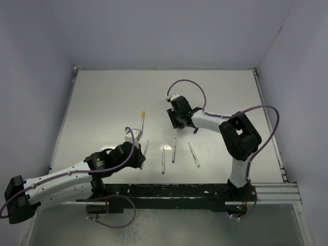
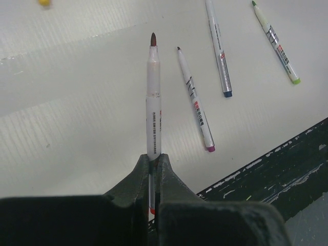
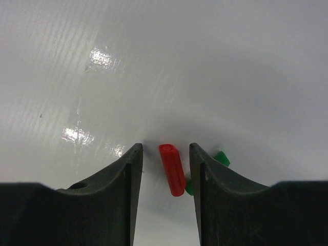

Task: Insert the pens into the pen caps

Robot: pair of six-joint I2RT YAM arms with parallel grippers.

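**Left pincer** (image 2: 154, 158): clamped on a pen (image 2: 152, 97) at the lower barrel. The jaws are nearly together, parted only by the barrel's width. The pen points straight out from the fingers, uncapped, dark red-brown tip foremost. Its barrel is pale grey-white, smooth and round, with a printed label strip. The pen is lifted off the tabletop (image 2: 77, 102).

**Right pincer** (image 3: 165, 147): apart, with a moderate gap, low over the tabletop and holding nothing. The red cap (image 3: 172, 171) lies on its side between the two fingers. It appears to touch neither and sits nearer the finger at the view's right side. It is a short glossy plastic cylinder with a rounded end. The green cap (image 3: 221, 158) sits just outside that same finger, partly hidden by it. A sliver of green also shows by the red cap's near end; I cannot tell whether it is the same piece.

**Loose pens**, lying flat and apart, roughly parallel:
- magenta-ended pen (image 2: 195, 100)
- blue-ended pen (image 2: 218, 48)
- yellow-green pen (image 2: 277, 43)
- yellow-ended pen (image 1: 142, 122), farther out in the overhead view

**Surfaces:** the tabletop is white, faintly ribbed and glossy, with glare patches. The pincer fingers (image 3: 128, 195) are matte black and wedge-shaped, tapering to the tips.
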